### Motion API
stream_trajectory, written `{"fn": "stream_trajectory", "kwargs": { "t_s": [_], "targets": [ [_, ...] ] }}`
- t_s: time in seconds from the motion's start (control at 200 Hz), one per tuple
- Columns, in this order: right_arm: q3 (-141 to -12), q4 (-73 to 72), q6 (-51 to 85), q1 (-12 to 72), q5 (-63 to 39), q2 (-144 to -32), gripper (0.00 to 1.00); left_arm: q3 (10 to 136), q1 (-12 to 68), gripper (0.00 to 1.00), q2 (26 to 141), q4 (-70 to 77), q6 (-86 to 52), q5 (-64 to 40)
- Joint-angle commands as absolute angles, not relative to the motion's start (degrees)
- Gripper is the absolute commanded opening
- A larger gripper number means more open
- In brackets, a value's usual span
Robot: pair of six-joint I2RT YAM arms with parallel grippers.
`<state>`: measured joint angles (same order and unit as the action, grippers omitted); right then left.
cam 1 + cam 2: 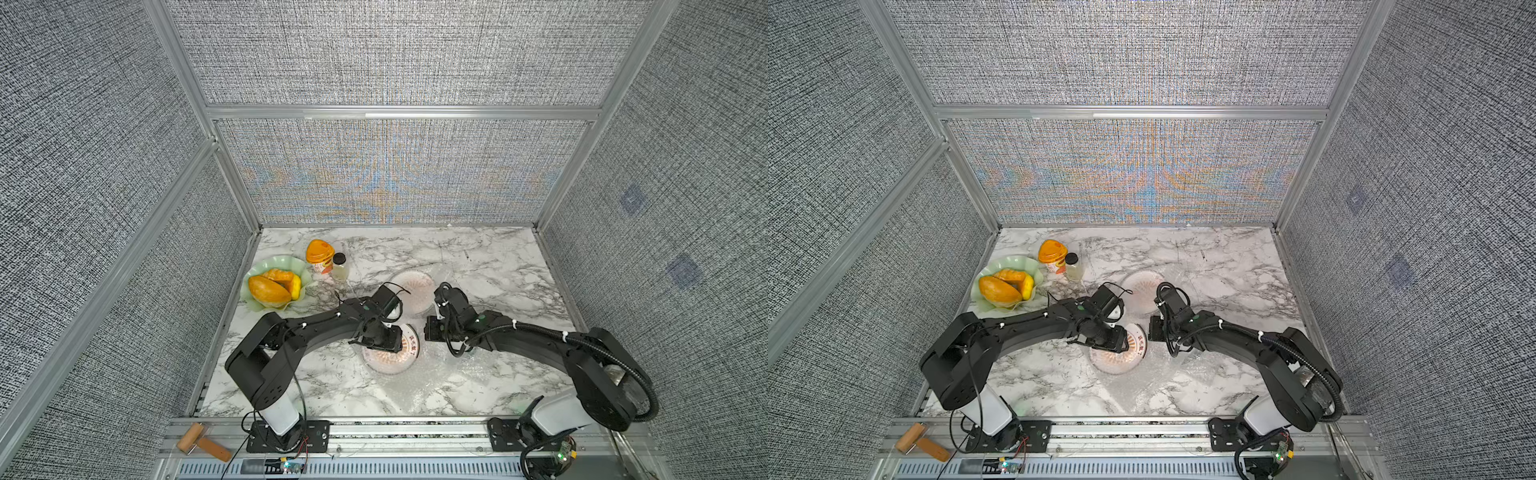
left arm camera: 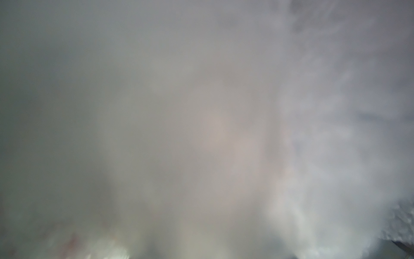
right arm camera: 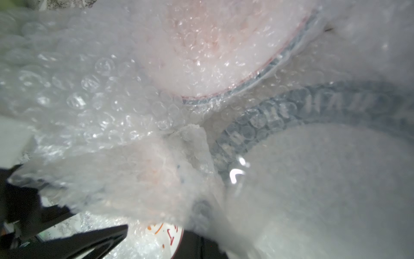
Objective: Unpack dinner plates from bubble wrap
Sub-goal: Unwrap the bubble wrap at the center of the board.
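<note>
The near plate and the far plate lie mid-table in bubble wrap. The left gripper is over the near plate; I cannot tell how its fingers stand. The right gripper, just right of it, is squeezed tight.

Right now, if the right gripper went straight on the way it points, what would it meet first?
Most likely the clear, crinkly bubble wrap filling its wrist view, though depth is unclear.

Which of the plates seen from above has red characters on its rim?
The nearer plate, partly under the left arm; the farther plate shows only a pale orange centre.
</note>
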<state>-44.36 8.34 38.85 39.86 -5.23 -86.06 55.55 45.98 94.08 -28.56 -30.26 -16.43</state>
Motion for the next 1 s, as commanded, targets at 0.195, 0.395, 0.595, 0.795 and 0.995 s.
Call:
{"fn": "stream_trajectory", "kwargs": {
  "t_s": [0.195, 0.395, 0.595, 0.795, 0.995],
  "targets": [
    [-44.6, 8.0, 37.2, 39.9, -6.8, -84.7, 0.0, 48.3, 46.1, 0.56, 84.9, -32.0, -34.6, -13.2],
    [-45.3, 12.7, 32.4, 43.4, -9.2, -70.8, 0.49, 49.5, 45.6, 0.65, 77.5, -32.2, -38.6, -13.5],
    [-42.7, 14.1, 34.1, 46.2, -18.3, -71.0, 0.67, 47.9, 39.2, 0.79, 70.8, -28.5, -38.6, -20.4],
    [-37.2, 8.3, 38.2, 49.6, -18.4, -75.6, 0.72, 45.6, 33.2, 0.92, 63.2, -28.6, -37.5, -20.9],
    [-37.1, 1.5, 38.9, 50.9, -21.0, -83.7, 0.75, 40.5, 31.6, 0.99, 55.0, -25.1, -38.2, -17.9]
  ]
}}
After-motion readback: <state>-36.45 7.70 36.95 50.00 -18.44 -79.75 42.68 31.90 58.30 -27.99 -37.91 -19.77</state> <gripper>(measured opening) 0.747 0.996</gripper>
